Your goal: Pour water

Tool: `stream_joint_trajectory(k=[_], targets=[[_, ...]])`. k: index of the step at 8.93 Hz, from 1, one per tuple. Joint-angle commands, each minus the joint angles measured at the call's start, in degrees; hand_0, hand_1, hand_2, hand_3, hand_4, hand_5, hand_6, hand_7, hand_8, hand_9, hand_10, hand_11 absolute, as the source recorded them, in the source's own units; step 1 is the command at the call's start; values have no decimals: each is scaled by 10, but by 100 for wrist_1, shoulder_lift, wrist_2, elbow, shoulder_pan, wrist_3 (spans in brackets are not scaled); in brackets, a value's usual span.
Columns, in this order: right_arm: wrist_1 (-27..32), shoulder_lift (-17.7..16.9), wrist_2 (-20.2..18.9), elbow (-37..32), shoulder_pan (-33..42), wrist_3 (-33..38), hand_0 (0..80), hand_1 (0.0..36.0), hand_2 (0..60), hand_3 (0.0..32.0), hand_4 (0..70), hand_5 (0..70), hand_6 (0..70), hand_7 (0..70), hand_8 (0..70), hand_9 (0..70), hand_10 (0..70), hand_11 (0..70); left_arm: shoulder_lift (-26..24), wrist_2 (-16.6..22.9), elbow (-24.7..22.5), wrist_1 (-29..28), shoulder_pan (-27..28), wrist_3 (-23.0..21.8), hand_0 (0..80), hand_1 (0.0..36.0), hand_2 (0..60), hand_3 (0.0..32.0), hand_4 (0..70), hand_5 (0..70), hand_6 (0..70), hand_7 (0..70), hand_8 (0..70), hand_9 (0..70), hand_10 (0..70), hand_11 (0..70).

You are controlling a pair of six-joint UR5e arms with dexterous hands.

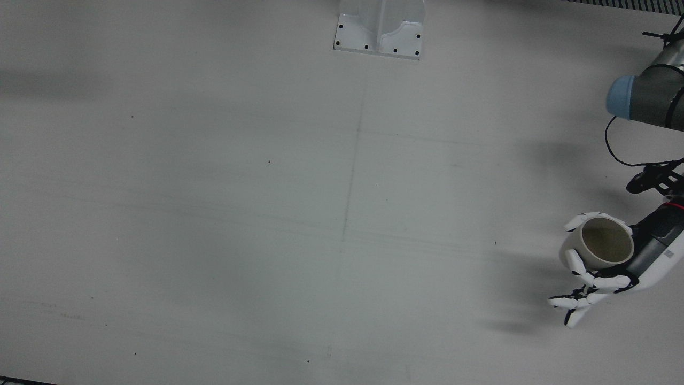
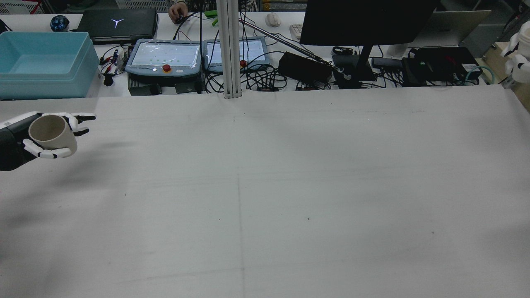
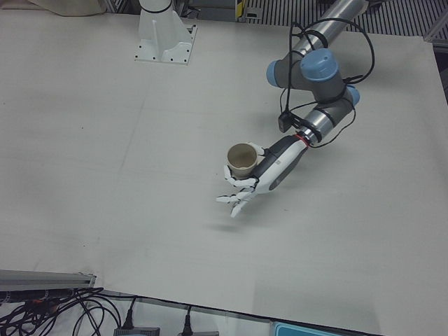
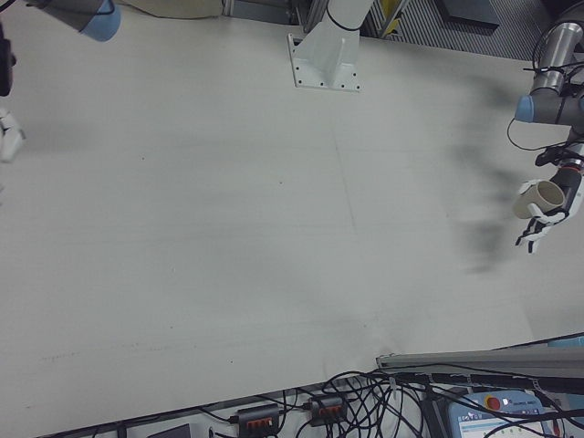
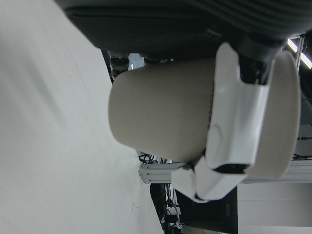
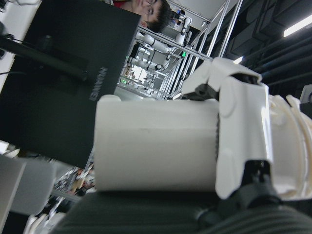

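A: Table (image 2: pixel 265 198) bare. My left hand (image 1: pixel 598 278) holds the tan cup (image 1: pixel 606 243) upright, off the surface, left side.

B: Right?

A: Right hand (image 6: pixel 243 131) wraps a white cup (image 6: pixel 156 146), far right.

B: Handling?

A: Probably light, thin-walled, crushable. Hold mid-body, gently.

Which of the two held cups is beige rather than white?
The beige cup held upright in the left hand. The right hand holds a white cup.

the left hand (image 1: pixel 596 267) hangs above the table, fingers (image 1: pixel 580 266) curled around a cup (image 1: pixel 604 243). the right hand (image 2: pixel 515 51) is raised at the far side, closed on a white cup (image 6: pixel 156 144).
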Motion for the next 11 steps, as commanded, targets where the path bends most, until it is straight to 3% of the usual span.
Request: stream_joint_trajectory(k=[1, 3, 4, 5, 6, 7, 8, 9, 11], targets=[[2610, 820, -23, -4057, -151, 518, 685, 360, 600, 0, 177, 700, 476, 563, 392, 482, 454, 667, 713, 281, 296, -786, -839, -107, 581, 291, 600, 0, 648, 700, 137, 221, 17, 30, 54, 96], [2613, 1000, 886, -4391, -878, 299, 720, 360, 600, 0, 159, 700, 458, 518, 376, 462, 432, 637, 951, 264, 375, -989, -830, -72, 590, 296, 600, 0, 645, 700, 136, 221, 17, 30, 54, 98], [2613, 1052, 987, -4331, -1126, 307, 730, 360, 600, 0, 156, 575, 416, 478, 348, 434, 390, 578, 987, 246, 558, -1147, -830, -28, 580, 289, 600, 0, 639, 700, 134, 219, 16, 29, 55, 98], [2605, 1096, 980, -4339, -1259, 290, 686, 305, 245, 0, 192, 464, 296, 374, 209, 255, 236, 369, 1005, 229, 778, -1340, -821, -10, 566, 280, 600, 0, 633, 700, 133, 218, 16, 29, 57, 100], [2578, 1097, 980, -4356, -1530, 263, 498, 108, 0, 0, 127, 145, 61, 68, 3, 1, 9, 21, 1144, 220, 1111, -1716, -821, 120, 554, 268, 598, 0, 623, 700, 128, 217, 15, 29, 56, 98], [2587, 1088, 980, -4383, -1672, 280, 463, 64, 0, 178, 59, 0, 10, 16, 0, 0, 0, 0, 1137, 202, 1445, -2042, -813, 174, 554, 260, 570, 0, 612, 700, 123, 212, 14, 28, 55, 96], [2596, 1070, 945, -4374, -1682, 315, 449, 49, 0, 296, 9, 0, 0, 15, 0, 0, 0, 0, 1137, 194, 1674, -2236, -804, 261, 554, 260, 569, 0, 615, 700, 123, 213, 14, 28, 55, 96], [2578, 1070, 814, -4331, -1673, 429, 414, 28, 0, 320, 0, 0, 0, 10, 0, 0, 0, 0, 1111, 185, 1850, -2378, -795, 410, 553, 259, 566, 0, 617, 700, 124, 215, 14, 29, 56, 96], [2552, 1027, 646, -4034, -1307, 571, 392, 22, 0, 320, 0, 0, 0, 17, 0, 0, 0, 0, 1067, -147, 2176, -2598, -786, 605, 539, 242, 556, 0, 619, 700, 125, 212, 15, 28, 57, 97]])
